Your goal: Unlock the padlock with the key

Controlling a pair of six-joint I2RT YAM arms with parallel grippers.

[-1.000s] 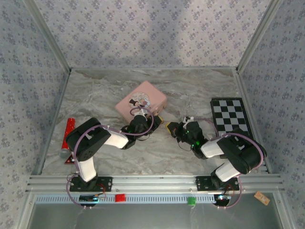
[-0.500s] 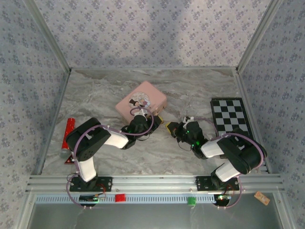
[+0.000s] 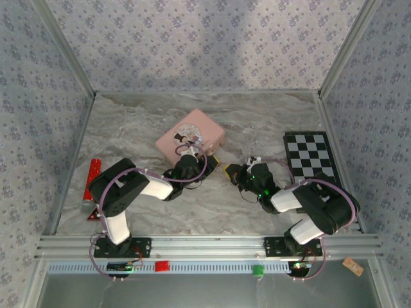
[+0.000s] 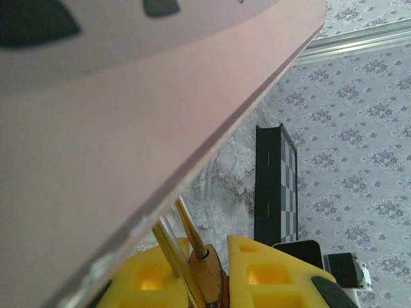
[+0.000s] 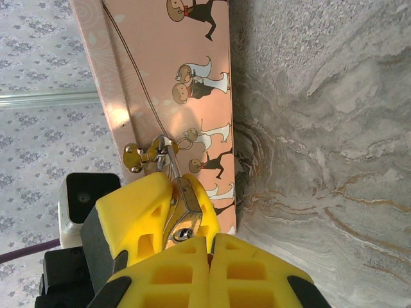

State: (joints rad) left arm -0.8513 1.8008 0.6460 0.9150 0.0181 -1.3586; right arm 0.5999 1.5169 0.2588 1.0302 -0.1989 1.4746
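The small brass padlock point(image 4: 209, 277) sits between the yellow fingers point(image 4: 273, 273) of my left gripper point(image 3: 210, 164), which is shut on it. Its thin shackle point(image 4: 187, 228) runs up to the pink cartoon tin point(image 4: 128, 128). In the right wrist view the padlock point(image 5: 186, 208) hangs from the tin's brass hasp point(image 5: 144, 154), with its keyhole point(image 5: 184, 234) facing my right gripper point(image 5: 209, 256). That gripper's jaws are pressed together just below the keyhole. Only a thin dark sliver shows between them, so the key is almost entirely hidden. From above, the right gripper point(image 3: 231, 172) sits close to the tin point(image 3: 191, 135).
A black-and-white checkerboard point(image 3: 311, 156) lies at the right of the marble table. A red cylinder point(image 3: 90, 183) lies along the left wall. Patterned walls enclose the table on three sides.
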